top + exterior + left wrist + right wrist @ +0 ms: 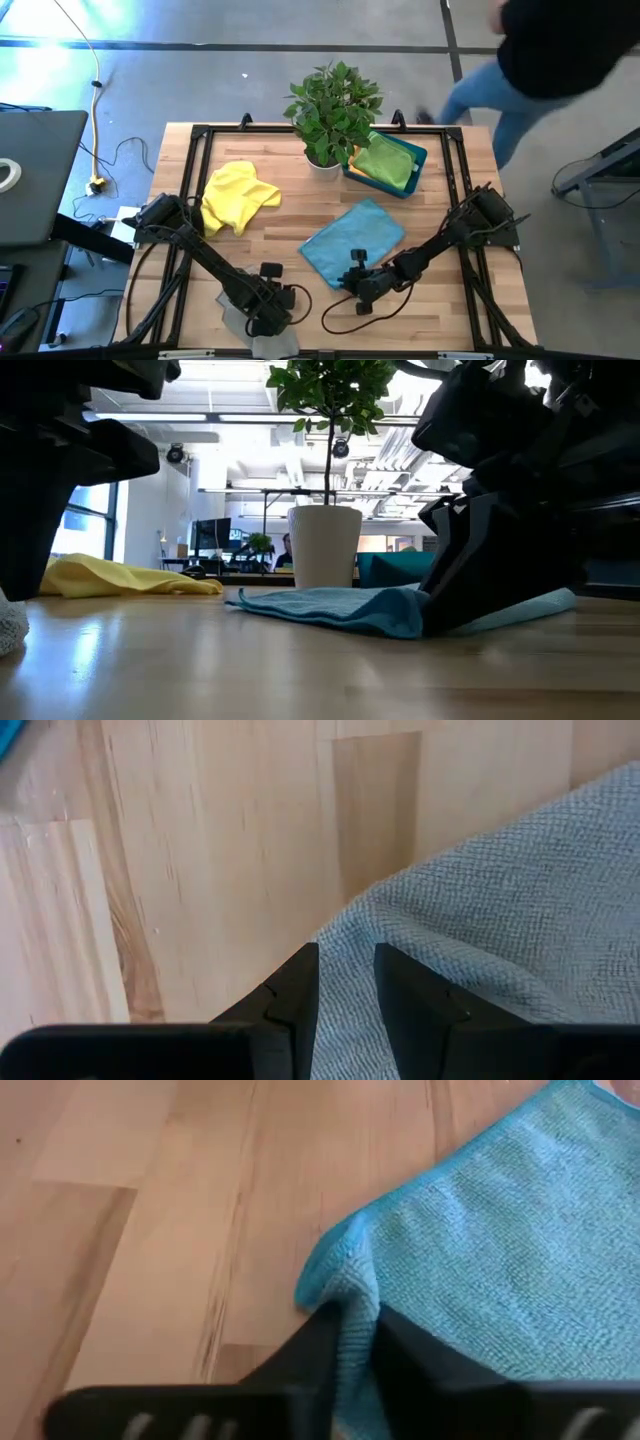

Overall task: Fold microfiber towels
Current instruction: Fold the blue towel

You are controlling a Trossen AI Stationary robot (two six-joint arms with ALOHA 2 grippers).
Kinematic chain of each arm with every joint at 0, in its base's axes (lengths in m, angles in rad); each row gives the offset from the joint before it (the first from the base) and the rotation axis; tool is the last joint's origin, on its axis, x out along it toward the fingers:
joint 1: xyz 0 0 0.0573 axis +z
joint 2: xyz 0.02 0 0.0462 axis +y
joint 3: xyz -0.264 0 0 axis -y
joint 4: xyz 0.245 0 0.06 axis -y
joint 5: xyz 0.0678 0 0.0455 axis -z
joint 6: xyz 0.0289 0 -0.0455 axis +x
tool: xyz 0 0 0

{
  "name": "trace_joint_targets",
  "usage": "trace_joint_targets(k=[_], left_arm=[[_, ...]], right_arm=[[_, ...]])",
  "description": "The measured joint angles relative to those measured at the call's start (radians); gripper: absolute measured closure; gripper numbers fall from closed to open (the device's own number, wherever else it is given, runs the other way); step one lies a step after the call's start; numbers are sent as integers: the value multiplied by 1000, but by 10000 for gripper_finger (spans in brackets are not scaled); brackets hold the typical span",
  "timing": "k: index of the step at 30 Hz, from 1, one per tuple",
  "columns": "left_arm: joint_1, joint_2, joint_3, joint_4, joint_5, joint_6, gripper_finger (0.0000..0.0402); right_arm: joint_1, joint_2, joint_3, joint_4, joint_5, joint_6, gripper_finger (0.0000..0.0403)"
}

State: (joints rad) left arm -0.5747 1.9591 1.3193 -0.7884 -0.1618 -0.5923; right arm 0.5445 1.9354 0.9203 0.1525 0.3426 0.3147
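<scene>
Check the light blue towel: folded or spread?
Spread, unfolded: the light blue towel lies flat on the table, one corner pinched between the right gripper's fingers.

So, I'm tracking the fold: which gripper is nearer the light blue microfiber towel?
Right gripper: its fingers pinch the light blue microfiber towel at its edge. Left gripper is apart, on a grey towel.

Robotics lab in open-plan office hall. Two dark arms bolted on black frame [200,135] edging butcher-block table [300,215]. Behind potted plant [328,480]: desks with monitors [215,535] glowing, exposed ducts and strip lights running overhead. Left of plant, yellow cable [97,120] trailing over grey concrete floor. Person [545,60] passing right of plant.
</scene>
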Motion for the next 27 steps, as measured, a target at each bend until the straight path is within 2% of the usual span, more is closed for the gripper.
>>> trace_joint_targets(k=[2,4,12,21,27], left_arm=[[0,0,0,1,-23,8,312],[-1,0,0,2,-70,35,312],[4,0,0,92,-341,165,312],[19,0,0,252,-420,246,311],[34,0,0,292,-428,246,301]], right_arm=[[-1,0,0,-3,-10,2,384],[0,-1,5,-4,-18,11,397],[7,-35,79,-64,-69,96,400],[6,-79,185,-222,-55,234,401],[12,-79,225,-276,-54,291,402]])
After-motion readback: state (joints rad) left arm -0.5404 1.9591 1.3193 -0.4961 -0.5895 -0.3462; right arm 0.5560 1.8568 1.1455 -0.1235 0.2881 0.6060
